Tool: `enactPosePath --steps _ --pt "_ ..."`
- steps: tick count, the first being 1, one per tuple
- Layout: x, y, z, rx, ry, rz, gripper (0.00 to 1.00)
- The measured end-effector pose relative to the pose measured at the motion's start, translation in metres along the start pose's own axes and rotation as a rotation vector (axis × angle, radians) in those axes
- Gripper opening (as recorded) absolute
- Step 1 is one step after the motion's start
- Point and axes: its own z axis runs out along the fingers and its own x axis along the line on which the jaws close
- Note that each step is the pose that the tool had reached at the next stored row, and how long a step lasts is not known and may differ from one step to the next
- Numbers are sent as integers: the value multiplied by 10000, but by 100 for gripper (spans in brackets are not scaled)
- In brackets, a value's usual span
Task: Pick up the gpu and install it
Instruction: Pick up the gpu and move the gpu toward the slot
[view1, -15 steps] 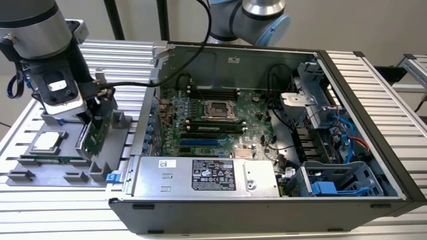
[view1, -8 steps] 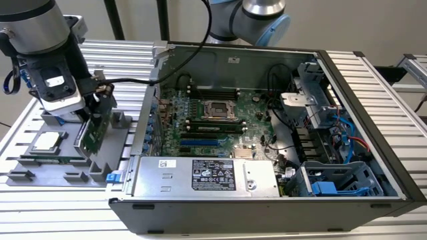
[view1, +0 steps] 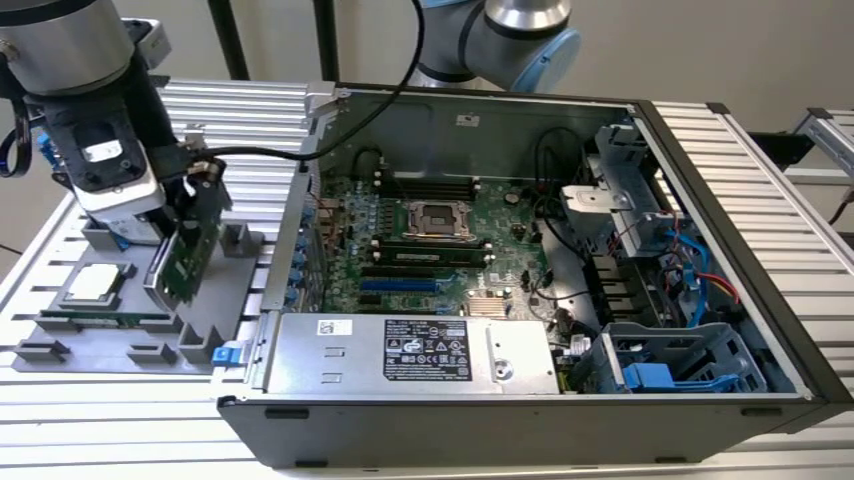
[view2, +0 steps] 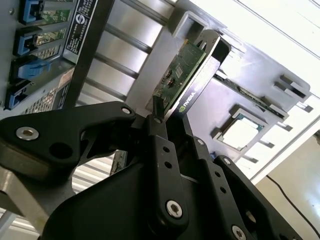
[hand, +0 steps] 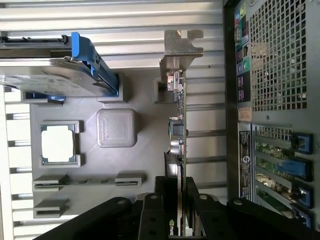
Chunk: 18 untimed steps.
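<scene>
First wrist view: gpu (hand: 181, 125) being pinched near the middle by tool (hand: 177, 197); slip risk if bracket (hand: 182, 47) being snagged on gray holder (hand: 142, 150).

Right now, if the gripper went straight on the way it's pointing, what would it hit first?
The gripper is shut on the upright gpu, pointing down at the grey parts tray; the card's lower edge would likely meet that tray first. The gap between them is unclear.
</scene>
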Motion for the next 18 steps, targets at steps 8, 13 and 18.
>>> enactPosePath --steps 8,13,18 --pt "-4 4 -106 0 0 0 0" --pt "-7 7 -165 0 0 0 0" --pt "-9 9 -227 1 1 0 0"
